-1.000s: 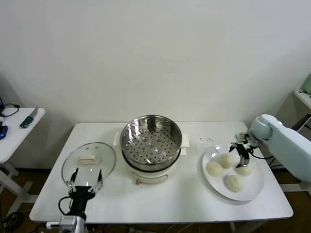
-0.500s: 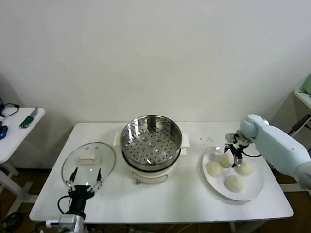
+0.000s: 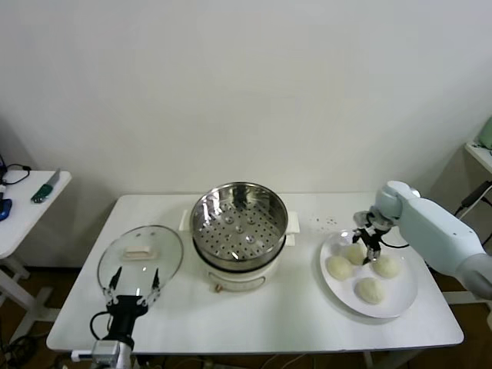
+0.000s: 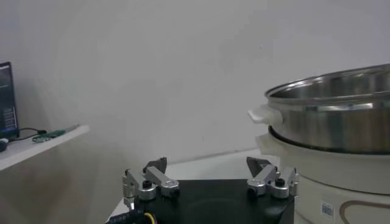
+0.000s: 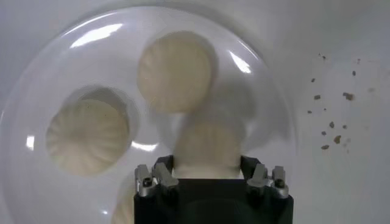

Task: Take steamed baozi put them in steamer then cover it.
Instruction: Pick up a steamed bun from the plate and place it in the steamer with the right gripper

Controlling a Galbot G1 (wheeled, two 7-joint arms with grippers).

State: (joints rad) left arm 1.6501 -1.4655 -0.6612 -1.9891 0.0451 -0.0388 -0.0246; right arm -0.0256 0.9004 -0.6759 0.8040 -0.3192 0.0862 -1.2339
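Note:
Several cream-white baozi lie on a white plate (image 3: 405,295) at the table's right. My right gripper (image 3: 366,244) is down over the rear baozi (image 3: 353,254) and its fingers press that bun's two sides. In the right wrist view the gripped baozi (image 5: 207,143) fills the gap of the right gripper (image 5: 206,164), and two more baozi (image 5: 175,72) (image 5: 87,135) lie beyond on the plate (image 5: 247,91). The steel steamer (image 3: 239,223) (image 4: 335,115) stands uncovered at the table's centre. The glass cover (image 3: 141,254) lies flat at the left, with my left gripper (image 3: 135,281) (image 4: 207,167) open at its near edge.
Small crumbs (image 3: 327,222) dot the table between steamer and plate. A white side table (image 3: 31,201) with small tools stands at the far left, and a shelf edge (image 3: 480,152) is at the far right. The wall runs close behind the table.
My right gripper has shifted left from the right-hand bun to the rear bun and closed its fingers around it. The left arm has barely moved.

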